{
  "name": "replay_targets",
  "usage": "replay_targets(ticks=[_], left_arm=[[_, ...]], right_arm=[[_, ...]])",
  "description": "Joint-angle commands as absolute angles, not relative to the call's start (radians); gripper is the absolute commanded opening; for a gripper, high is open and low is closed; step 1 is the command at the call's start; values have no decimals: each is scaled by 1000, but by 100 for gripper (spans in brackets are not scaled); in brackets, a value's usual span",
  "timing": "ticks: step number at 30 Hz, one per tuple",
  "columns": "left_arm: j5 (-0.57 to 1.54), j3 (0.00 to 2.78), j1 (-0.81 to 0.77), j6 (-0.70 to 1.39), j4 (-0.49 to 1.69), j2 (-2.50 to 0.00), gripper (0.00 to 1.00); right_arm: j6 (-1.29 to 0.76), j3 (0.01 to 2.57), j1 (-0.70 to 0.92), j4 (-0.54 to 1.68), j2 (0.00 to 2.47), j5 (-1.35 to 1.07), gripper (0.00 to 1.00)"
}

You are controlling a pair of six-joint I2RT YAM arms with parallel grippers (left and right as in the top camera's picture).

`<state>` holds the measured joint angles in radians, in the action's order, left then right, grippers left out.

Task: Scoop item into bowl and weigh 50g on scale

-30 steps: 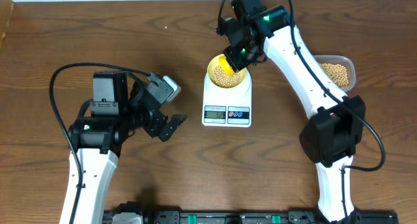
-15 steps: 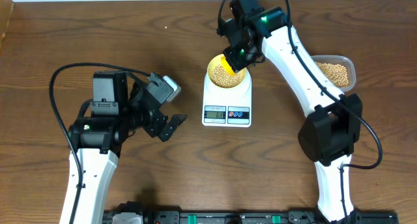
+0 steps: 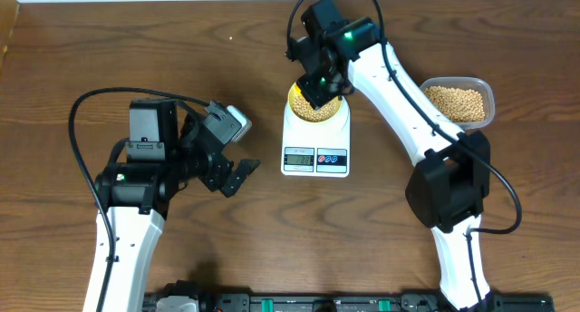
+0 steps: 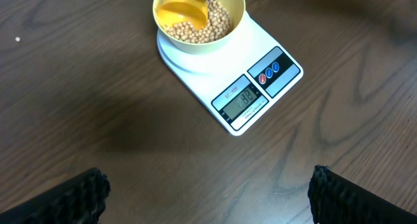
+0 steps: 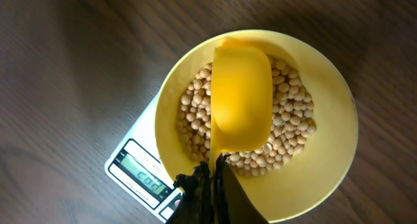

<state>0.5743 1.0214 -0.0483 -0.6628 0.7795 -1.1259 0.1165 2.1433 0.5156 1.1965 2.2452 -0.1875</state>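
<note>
The pale-yellow round bowl (image 5: pixel 332 165) sits on the rear of the white rectangular digital scale (image 3: pixel 315 135), mid-way across the brown wooden surface (image 3: pixel 181 58). Tan round beans (image 5: pixel 290 129) and a bright-yellow plastic scoop (image 5: pixel 241 87) lie in it. A clear plastic tub (image 3: pixel 490 99) stands right of the scale, and the left tool (image 3: pixel 237 176) is left of it.

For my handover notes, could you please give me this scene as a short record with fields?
right tool: shut on the handle of the small bright-yellow plastic scoop, held inside the bowl's rim
left tool: open, empty, above the brown wooden table
bowl: small round pale-yellow bowl, on the white rectangular digital scale
contents: small round tan beans, partly filling the bowl
supply: clear plastic tub of beans, on the right arm's side
grey display: digits too blurred to read
</note>
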Motion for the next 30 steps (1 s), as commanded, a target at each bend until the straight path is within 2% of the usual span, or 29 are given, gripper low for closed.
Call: replay_targets(ticks=[1, 14, 30], left_arm=[[587, 1015, -44, -677, 781, -1130, 99], [587, 1015, -44, -677, 781, -1130, 99], [587, 1015, -44, -677, 781, -1130, 100]], right_arm=[[97, 2143, 519, 1206, 2274, -218, 1], [57, 2147, 463, 1213, 2255, -253, 1], [60, 2147, 390, 1202, 2172, -425, 1]])
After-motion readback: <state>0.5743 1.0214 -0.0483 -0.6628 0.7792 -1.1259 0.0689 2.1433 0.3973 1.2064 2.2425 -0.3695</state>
